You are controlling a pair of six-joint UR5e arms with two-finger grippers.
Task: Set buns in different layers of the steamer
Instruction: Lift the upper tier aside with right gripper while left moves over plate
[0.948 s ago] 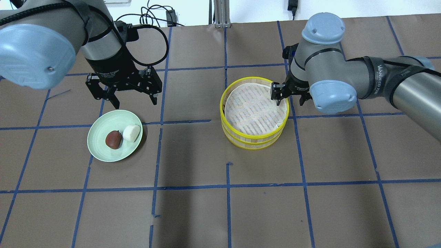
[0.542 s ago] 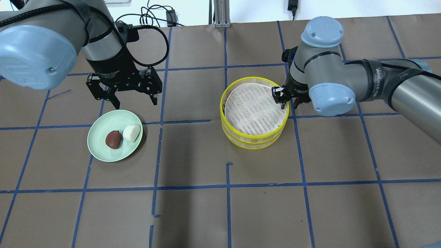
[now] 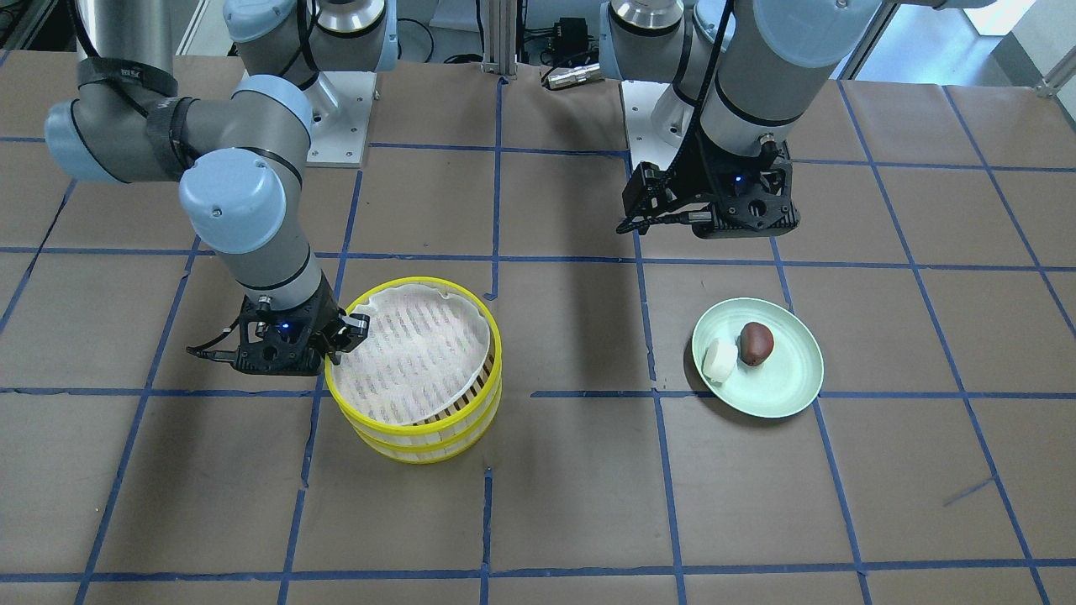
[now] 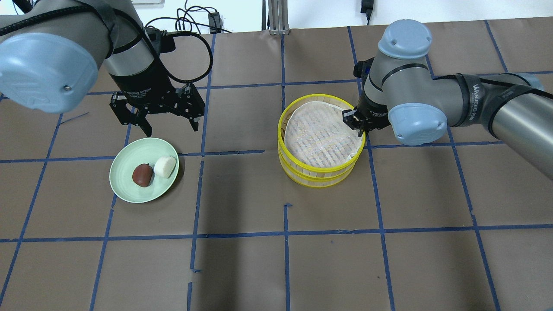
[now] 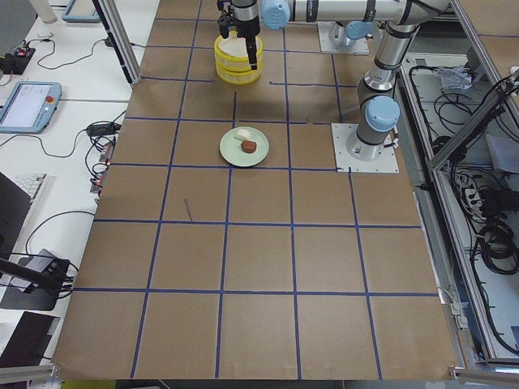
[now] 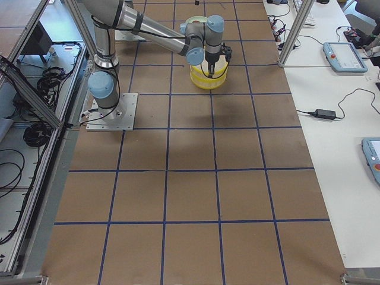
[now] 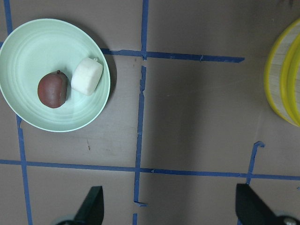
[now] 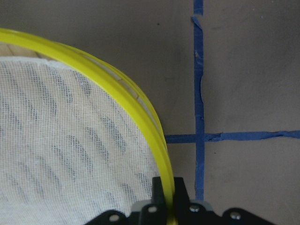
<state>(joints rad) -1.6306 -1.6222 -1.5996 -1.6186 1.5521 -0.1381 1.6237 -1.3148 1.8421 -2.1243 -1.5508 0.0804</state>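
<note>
Wrist footage from the right arm shows what the overhead view hides. The right gripper (image 8: 168,197) is pinched tight on the yellow rim of the top tier (image 4: 319,134), with one finger inside over the mesh liner and one outside. That arm reaches in low with its forearm nearly level and its wrist turned down at the stack's edge. The top tier sits on the bottom tier (image 3: 420,451). The left gripper (image 4: 170,128) hangs raised near the plate (image 4: 125,190), pointing down, spread wide and empty. The white bun (image 4: 165,166) and brown bun (image 4: 142,174) lie touching on the plate.
</note>
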